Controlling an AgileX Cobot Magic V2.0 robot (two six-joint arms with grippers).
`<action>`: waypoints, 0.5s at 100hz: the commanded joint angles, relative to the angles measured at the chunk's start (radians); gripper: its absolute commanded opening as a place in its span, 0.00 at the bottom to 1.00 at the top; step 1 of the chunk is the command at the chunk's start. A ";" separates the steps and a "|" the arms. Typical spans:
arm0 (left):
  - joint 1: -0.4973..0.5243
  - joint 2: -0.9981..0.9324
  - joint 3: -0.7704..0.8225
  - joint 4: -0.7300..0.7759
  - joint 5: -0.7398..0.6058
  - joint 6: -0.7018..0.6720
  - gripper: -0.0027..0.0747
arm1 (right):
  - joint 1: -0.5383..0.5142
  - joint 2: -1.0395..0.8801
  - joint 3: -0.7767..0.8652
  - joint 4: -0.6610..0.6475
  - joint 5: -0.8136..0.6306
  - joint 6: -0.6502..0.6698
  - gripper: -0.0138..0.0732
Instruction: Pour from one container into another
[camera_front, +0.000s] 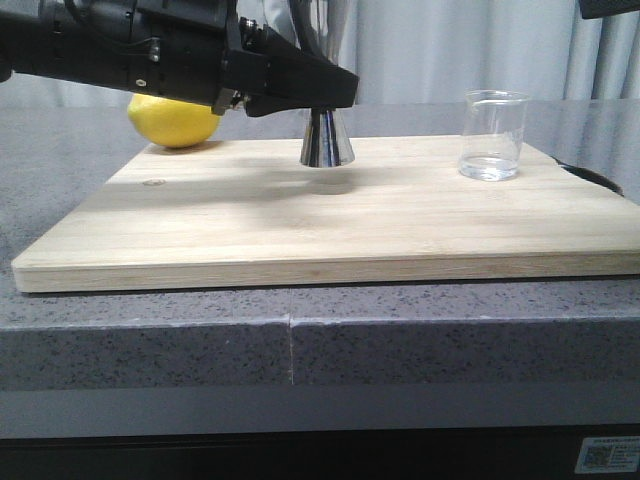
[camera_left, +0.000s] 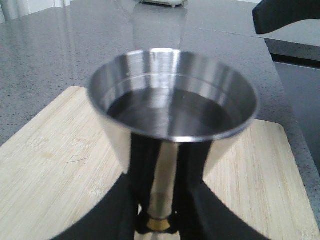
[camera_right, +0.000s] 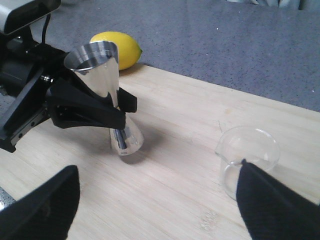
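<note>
The steel jigger is held over the middle back of the wooden board, its foot a little above the board's surface. My left gripper is shut on its narrow gold waist. Dark liquid fills much of its upper cup. From the right wrist view the jigger looks tilted in the black fingers. The glass beaker stands upright at the board's back right with a little clear liquid at its bottom. My right gripper hangs open over the board, and one finger's tip is just in front of the beaker.
A yellow lemon lies at the board's back left corner, behind my left arm. The board rests on a grey speckled counter, whose front edge is close. Curtains hang behind.
</note>
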 joint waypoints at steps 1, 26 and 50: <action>-0.008 -0.045 -0.029 -0.073 0.063 -0.002 0.04 | -0.004 -0.022 -0.023 -0.006 0.020 0.000 0.82; -0.008 -0.045 -0.029 -0.080 0.063 -0.002 0.04 | -0.004 -0.022 -0.023 -0.006 0.025 0.000 0.82; -0.008 -0.045 -0.029 -0.086 0.016 0.013 0.04 | -0.004 -0.022 -0.023 -0.006 0.025 0.000 0.82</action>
